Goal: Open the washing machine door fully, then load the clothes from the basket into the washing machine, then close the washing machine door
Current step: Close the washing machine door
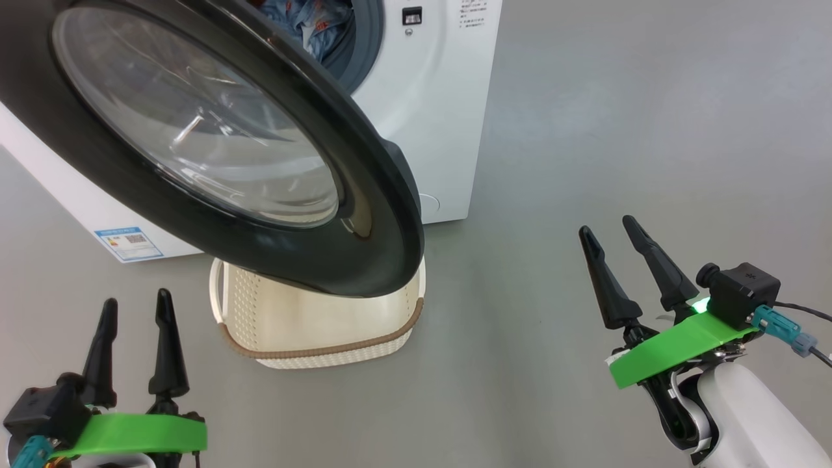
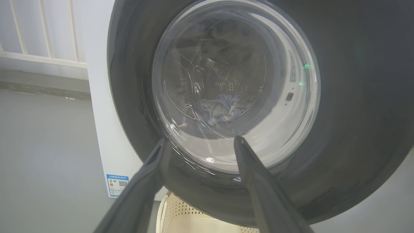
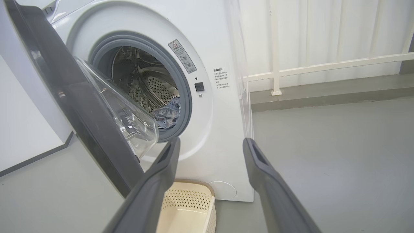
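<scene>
Grey floor (image 1: 650, 97) bears the basket (image 1: 325, 354) beneath the half-swung washing machine door (image 1: 390, 214), rigid, glossy, likely best pushed at its right rim, clothes (image 1: 312, 26) in the drum (image 3: 152, 84); left gripper (image 1: 136, 301) and right gripper (image 1: 607, 226) gape empty.

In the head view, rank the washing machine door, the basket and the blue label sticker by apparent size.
1. washing machine door: largest, partly because nearest the camera.
2. basket: partly hidden by the door.
3. blue label sticker
</scene>
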Tool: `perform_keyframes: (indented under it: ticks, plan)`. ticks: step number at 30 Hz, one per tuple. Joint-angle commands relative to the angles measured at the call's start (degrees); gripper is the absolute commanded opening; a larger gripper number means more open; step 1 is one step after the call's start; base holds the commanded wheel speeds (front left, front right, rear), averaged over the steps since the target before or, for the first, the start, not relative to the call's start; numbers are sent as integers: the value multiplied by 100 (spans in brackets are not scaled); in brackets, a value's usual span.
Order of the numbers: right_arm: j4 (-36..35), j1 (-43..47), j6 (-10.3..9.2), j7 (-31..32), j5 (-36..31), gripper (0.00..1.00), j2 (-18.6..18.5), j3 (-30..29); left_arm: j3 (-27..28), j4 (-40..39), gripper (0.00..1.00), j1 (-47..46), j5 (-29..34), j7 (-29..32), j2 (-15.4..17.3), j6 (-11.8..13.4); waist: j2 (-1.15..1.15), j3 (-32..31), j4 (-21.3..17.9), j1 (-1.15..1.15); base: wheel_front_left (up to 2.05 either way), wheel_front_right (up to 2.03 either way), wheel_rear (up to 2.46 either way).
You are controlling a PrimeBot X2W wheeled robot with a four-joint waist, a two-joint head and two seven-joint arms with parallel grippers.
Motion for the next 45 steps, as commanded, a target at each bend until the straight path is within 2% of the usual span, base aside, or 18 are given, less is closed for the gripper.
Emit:
perform_keyframes:
  ticks: [1,20,21,22,23,24,25,31,37,45]
  plan:
    - [-113,43,25,-52,-62,100,-47,75,214,-148,100,-26,70,-51,111,-13,0,-9,6,0,0,0,0]
    - [-117,64,25,-52,-43,100,-117,30,242,-144,100,24,100,-52,-50,-64,0,-16,110,0,0,0,0]
    - [-121,61,25,-52,-45,95,-117,18,244,-144,100,23,101,-52,-53,-65,0,-12,121,0,0,0,0]
    - [-128,60,25,-52,-46,61,-115,3,247,-143,100,23,102,-52,-55,-67,0,-13,133,0,0,0,0]
    - [-128,60,25,-52,-46,61,-115,3,247,-143,100,23,102,-52,-55,-67,0,-13,133,0,0,0,0]
    - [-137,60,25,-52,-45,35,-111,-13,252,-142,100,25,103,-52,-57,-69,0,-15,143,0,0,0,0]
    - [-149,59,25,-52,-42,0,-104,-30,260,-142,100,28,105,-52,-60,-70,0,-16,152,0,0,0,0]
    - [-305,1,25,-52,-100,0,-102,-175,274,-148,100,21,114,-52,-85,-76,0,-9,267,0,0,0,0]
    - [-771,-136,25,-52,-110,0,10,-234,256,-136,100,15,101,-52,-121,-82,0,-17,476,0,0,0,0]
    - [-1267,-521,25,-52,53,0,69,-44,214,-75,100,21,91,-52,-175,-87,0,-94,869,0,0,0,0]
